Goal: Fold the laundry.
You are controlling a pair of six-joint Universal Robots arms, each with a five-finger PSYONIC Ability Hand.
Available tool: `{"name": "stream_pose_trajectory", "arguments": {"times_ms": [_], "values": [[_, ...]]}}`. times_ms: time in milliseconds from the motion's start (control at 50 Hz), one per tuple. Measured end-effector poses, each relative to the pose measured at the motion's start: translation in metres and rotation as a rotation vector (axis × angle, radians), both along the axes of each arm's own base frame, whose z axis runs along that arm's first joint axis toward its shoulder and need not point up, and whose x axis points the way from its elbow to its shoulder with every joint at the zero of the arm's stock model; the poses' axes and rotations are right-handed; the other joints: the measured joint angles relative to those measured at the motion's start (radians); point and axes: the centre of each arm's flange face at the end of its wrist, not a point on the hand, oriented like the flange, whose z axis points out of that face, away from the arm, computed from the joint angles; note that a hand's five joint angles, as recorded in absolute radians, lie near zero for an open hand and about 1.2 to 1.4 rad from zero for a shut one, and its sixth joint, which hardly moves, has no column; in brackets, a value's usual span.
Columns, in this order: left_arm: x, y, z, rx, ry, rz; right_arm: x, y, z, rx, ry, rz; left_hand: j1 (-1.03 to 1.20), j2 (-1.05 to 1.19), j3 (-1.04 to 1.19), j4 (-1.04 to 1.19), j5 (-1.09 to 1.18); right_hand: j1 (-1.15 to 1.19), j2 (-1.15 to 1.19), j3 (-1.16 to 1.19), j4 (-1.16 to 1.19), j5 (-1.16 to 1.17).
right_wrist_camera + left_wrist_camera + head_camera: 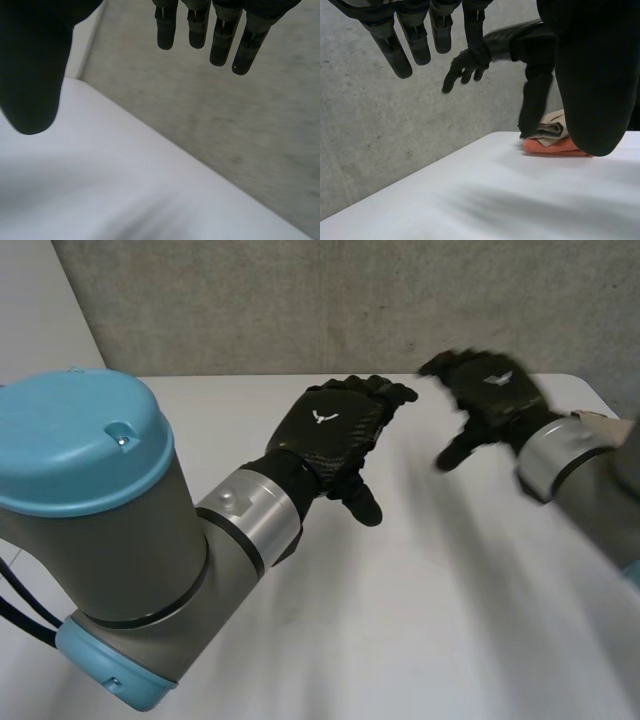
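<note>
My left hand hovers above the middle of the white table, fingers straight and empty. My right hand is raised over the table's far right, also open with nothing in it. In the left wrist view, my left hand's fingers hang straight and the right hand shows beyond them. Past my left thumb lies a folded stack: a tan cloth on an orange cloth. A bit of tan cloth shows behind my right wrist. The right wrist view has my right hand's fingers straight above bare table.
A grey concrete wall runs behind the table's far edge. The table's far edge lies just beyond my right fingertips.
</note>
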Motion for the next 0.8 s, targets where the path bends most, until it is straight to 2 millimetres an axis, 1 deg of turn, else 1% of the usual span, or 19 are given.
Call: {"name": "stream_pose_trajectory", "arguments": {"times_ms": [40,60,80,100,180,240,360,400,440,500,620,700,800], "values": [[0.003,-0.002,0.0,0.002,0.0,0.009,0.018,0.022,-0.007,0.024,0.004,0.061,0.0,0.0,0.0,0.0,0.0,0.0,0.0,0.0,0.0,0.0],[0.004,-0.003,0.0,0.002,-0.001,0.013,0.023,0.028,-0.009,0.033,0.007,0.078,0.0,0.0,0.0,0.0,0.0,0.0,0.0,0.0,0.0,0.0],[0.005,-0.003,0.0,0.003,-0.001,0.014,0.025,0.031,-0.01,0.036,0.009,0.084,0.0,0.0,0.0,0.0,0.0,0.0,0.0,0.0,0.0,0.0],[0.007,-0.004,0.001,0.003,-0.001,0.02,0.032,0.041,-0.014,0.046,0.015,0.105,0.0,0.0,0.0,0.0,0.0,0.0,0.0,0.0,0.0,0.0],[0.012,-0.008,0.001,0.006,-0.003,0.037,0.039,0.052,-0.022,0.065,0.032,0.102,0.0,0.0,0.0,0.0,0.0,0.0,0.0,0.0,0.0,0.0],[0.017,-0.011,0.0,0.009,-0.006,0.052,0.038,0.053,-0.024,0.069,0.042,0.069,0.0,0.0,0.0,0.0,0.0,0.0,0.0,0.0,0.0,0.0],[0.026,-0.015,-0.001,0.024,-0.024,0.081,0.032,0.047,-0.024,0.064,0.049,-0.003,0.0,0.0,0.0,0.0,0.0,0.0,0.0,0.0,0.0,0.0],[0.032,-0.018,-0.002,0.042,-0.041,0.107,0.03,0.045,-0.022,0.054,0.044,-0.024,0.0,0.0,0.0,0.0,0.0,0.0,0.0,0.0,0.0,0.0],[0.035,-0.019,-0.002,0.048,-0.046,0.119,0.029,0.044,-0.02,0.049,0.041,-0.029,0.0,0.0,0.0,0.0,0.0,0.0,0.0,0.0,0.0,0.0],[0.045,-0.026,-0.003,0.071,-0.069,0.182,0.027,0.044,-0.01,0.019,0.023,-0.04,0.0,0.0,0.0,0.0,0.0,0.0,0.0,0.0,0.0,0.0],[0.057,-0.033,-0.003,0.084,-0.087,0.283,0.022,0.046,0.004,-0.021,0.0,-0.06,0.0,0.0,0.0,0.0,0.0,0.0,0.0,0.0,0.0,0.0],[0.063,-0.036,-0.003,0.085,-0.092,0.337,0.02,0.047,0.008,-0.04,-0.008,-0.082,0.0,0.0,0.0,0.0,0.0,0.0,0.0,0.0,0.0,0.0],[0.071,-0.038,-0.004,0.086,-0.096,0.381,0.018,0.045,0.009,-0.058,-0.014,-0.116,0.0,0.0,0.0,0.0,0.0,0.0,0.0,0.0,0.0,0.0]]}}
